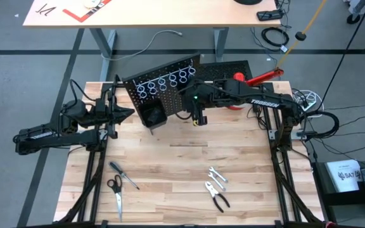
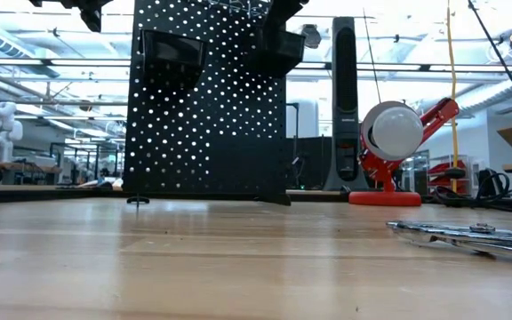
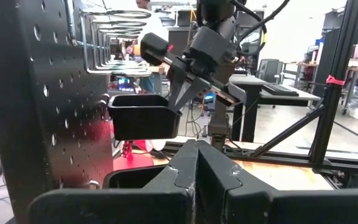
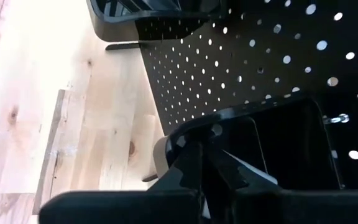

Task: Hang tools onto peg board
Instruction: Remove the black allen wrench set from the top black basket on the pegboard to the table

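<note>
The black peg board (image 1: pixel 163 88) stands upright at the table's far middle, with a row of silver rings (image 1: pixel 165 82) and two black bins (image 2: pixel 172 58) on its face. My right gripper (image 3: pixel 178 99) is shut and slants down at the rim of the right-hand bin (image 3: pixel 143 118). My left gripper (image 3: pixel 197 155) is shut and level, left of the board. A screwdriver (image 1: pixel 124 175) and scissors (image 1: pixel 116 191) lie flat at the near left. A wrench (image 1: pixel 217 175) and pliers (image 1: pixel 217 197) lie flat at the near right. My right gripper's shut fingertips (image 4: pixel 197 163) stand over the bin's rim (image 4: pixel 229 121), coming from above and from the table's right. I cannot tell whether they touch the rim, nor whether anything sits between them.
A red-and-white lamp (image 1: pixel 252 79) stands right of the board, beside a slotted black tower standing upright behind it. Bare wood stretches between the board and the tools. The pliers (image 2: pixel 469 236) lie close to the low camera.
</note>
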Tool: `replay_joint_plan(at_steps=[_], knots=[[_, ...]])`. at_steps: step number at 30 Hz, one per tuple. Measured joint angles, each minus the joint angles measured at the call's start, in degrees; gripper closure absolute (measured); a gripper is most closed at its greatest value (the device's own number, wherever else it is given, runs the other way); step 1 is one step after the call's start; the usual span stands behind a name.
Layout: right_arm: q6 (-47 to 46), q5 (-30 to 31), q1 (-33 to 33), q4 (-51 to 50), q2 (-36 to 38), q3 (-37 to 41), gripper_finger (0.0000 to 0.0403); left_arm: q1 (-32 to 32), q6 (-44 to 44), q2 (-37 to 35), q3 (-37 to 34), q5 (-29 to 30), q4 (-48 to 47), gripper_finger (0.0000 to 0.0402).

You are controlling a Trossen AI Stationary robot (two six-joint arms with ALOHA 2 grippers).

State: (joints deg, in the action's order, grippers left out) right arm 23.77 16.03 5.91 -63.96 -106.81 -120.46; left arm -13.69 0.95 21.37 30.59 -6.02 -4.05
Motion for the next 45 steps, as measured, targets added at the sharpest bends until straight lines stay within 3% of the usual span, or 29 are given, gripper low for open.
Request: replay_joint_plan(at_steps=[8, 19, 24, 31, 39, 45], knots=[[-2.2, 0.1, 0.0, -0.2, 0.4, 0.0, 0.0388, 0.0, 0.0, 0.0, 0.0, 0.0, -0.1, 0.0388], [-0.4, 0.3, 0.0, 0.5, 0.5, 0.0, 0.0292, 0.0, 0.1, 0.0, 0.0, 0.0, 0.0, 0.0388], [3.9, -0.3, 0.0, 2.4, 0.4, 0.0, 0.0274, 0.0, 0.1, 0.0, 0.0, 0.0, 0.0, 0.0388], [6.9, -3.0, 0.0, 2.9, -0.4, -0.1, 0.0296, 0.0, 0.1, 0.0, 0.0, 0.0, 0.0, 0.0388], [8.0, -3.2, -0.1, 3.2, -0.9, 0.0, 0.0389, 0.0, 0.1, 0.0, 0.0, 0.0, -0.1, 0.0388], [7.3, -4.2, 0.0, 4.5, -0.9, 0.0, 0.0400, 0.0, -0.2, 0.0, 0.0, 0.0, -1.3, 0.0388]])
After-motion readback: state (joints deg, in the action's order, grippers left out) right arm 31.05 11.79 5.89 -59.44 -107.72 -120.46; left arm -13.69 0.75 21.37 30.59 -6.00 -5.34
